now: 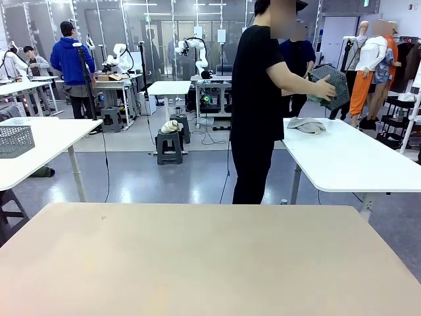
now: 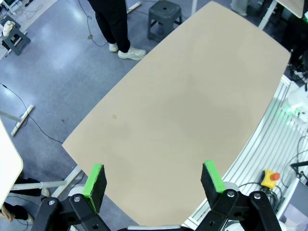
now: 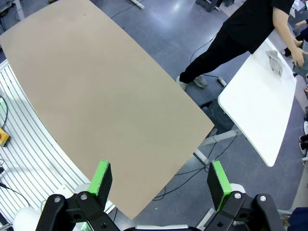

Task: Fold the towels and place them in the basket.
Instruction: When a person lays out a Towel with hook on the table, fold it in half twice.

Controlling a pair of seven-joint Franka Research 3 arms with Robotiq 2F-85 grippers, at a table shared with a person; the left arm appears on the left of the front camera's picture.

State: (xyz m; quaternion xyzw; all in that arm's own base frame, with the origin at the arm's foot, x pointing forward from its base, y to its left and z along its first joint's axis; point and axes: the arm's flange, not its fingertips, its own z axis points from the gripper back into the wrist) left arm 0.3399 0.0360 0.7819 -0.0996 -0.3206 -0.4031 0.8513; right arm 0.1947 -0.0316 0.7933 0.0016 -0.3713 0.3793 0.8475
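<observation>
Left gripper (image 2: 153,169) and right gripper (image 3: 160,167) both open and empty, we feared the towel (image 1: 306,124) by the white table's (image 1: 355,164) far edge lay beyond reach.

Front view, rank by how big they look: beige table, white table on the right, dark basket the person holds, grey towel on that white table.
1. beige table, though nearness to the camera inflates it.
2. white table.
3. dark basket.
4. grey towel, about as wide as the basket but flatter, so it's close.
</observation>
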